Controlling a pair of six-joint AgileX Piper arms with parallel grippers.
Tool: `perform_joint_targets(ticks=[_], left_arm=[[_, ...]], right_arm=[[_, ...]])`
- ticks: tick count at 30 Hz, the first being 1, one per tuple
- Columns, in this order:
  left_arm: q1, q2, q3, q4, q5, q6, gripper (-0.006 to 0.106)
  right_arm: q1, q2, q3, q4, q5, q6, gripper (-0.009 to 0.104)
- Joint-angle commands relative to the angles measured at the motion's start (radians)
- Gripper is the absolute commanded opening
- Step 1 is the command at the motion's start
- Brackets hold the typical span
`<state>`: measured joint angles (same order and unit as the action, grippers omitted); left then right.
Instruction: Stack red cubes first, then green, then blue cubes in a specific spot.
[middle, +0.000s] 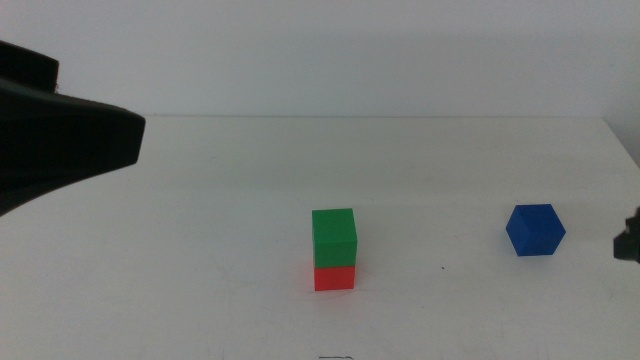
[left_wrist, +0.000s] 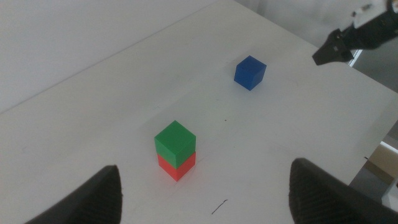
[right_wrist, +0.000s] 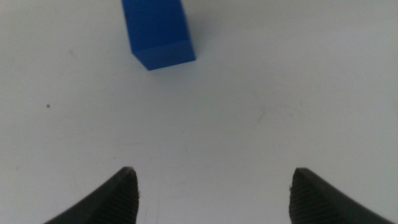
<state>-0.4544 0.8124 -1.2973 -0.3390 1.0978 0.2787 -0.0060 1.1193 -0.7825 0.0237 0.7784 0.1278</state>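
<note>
Green cube (middle: 334, 236) sits squarely on the red cube (middle: 334, 278) on my white table (middle: 200, 250), and I take that stack as my landmark. The blue cube (middle: 535, 229) lies on the table well to the right of it, set square like the stack. My right gripper (right_wrist: 211, 193) is low just right of the blue cube, jaws apart and empty. My left gripper (left_wrist: 205, 193) hangs high, left of the stack, jaws wide apart, holding nothing.
</note>
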Motion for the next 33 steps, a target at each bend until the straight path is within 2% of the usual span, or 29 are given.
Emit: perform_joint_targets(ticks=[1, 6, 12, 24, 33], left_arm=[[-0.002, -0.001, -0.024, -0.028, -0.062, -0.010, 0.090], [-0.002, -0.001, -0.024, -0.028, -0.062, -0.010, 0.090], [-0.002, -0.001, -0.024, -0.028, -0.062, -0.010, 0.090], [-0.002, -0.001, -0.024, -0.028, -0.062, -0.010, 0.090], [-0.002, -0.001, -0.024, -0.028, -0.062, -0.010, 0.090]], right_arm=[[0.004, 0.029, -0.088, 0.027, -0.002, -0.100, 0.062], [0.012, 0.132, -0.209, 0.082, 0.050, -0.206, 0.068], [0.050, 0.278, -0.325, 0.075, 0.099, -0.213, 0.075], [0.056, 0.538, -0.561, 0.070, 0.222, -0.228, 0.075], [0.056, 0.670, -0.616, 0.068, 0.184, -0.227, 0.075]])
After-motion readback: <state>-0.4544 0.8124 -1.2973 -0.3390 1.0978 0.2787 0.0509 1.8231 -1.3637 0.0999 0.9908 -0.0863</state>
